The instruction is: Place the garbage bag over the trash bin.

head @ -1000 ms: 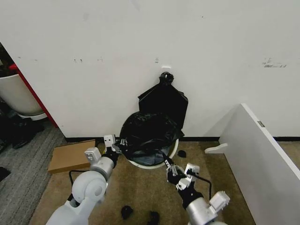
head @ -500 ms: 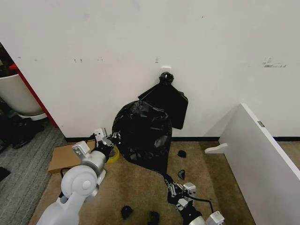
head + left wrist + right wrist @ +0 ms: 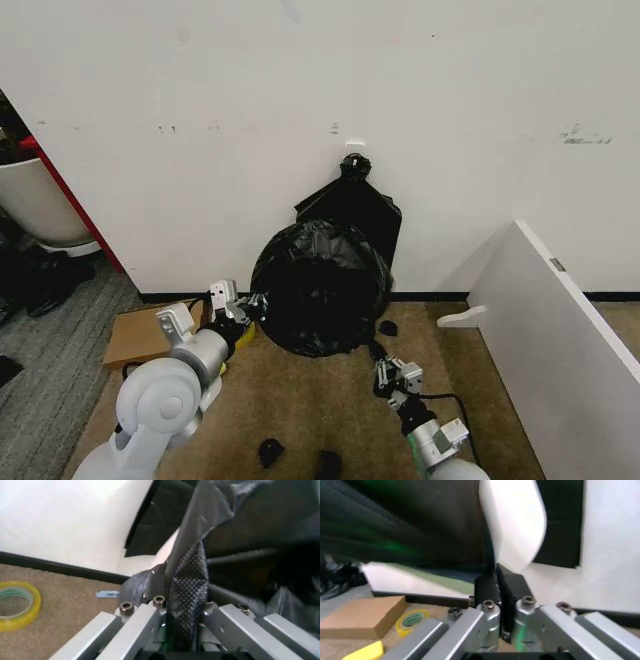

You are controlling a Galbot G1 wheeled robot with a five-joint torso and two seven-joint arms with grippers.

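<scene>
Both grippers' fingers clamped on garbage bag (image 3: 322, 288) hem: left gripper (image 3: 250, 305) at 9 o'clock, right gripper (image 3: 383, 366) at 5. Advice: lower hem evenly, film kept taut, over hidden trash bin.

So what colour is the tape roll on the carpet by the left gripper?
Yellow tape roll, clearest in the left wrist view.

We counted one garbage bag (image 3: 320, 290) draped as a dome, one flat black bundle (image 3: 352, 212) against the wall behind it, and three small black lumps (image 3: 387, 328) on the carpet. There was one cardboard box (image 3: 145, 334), one roll of yellow tape (image 3: 16, 605), and two grippers.
</scene>
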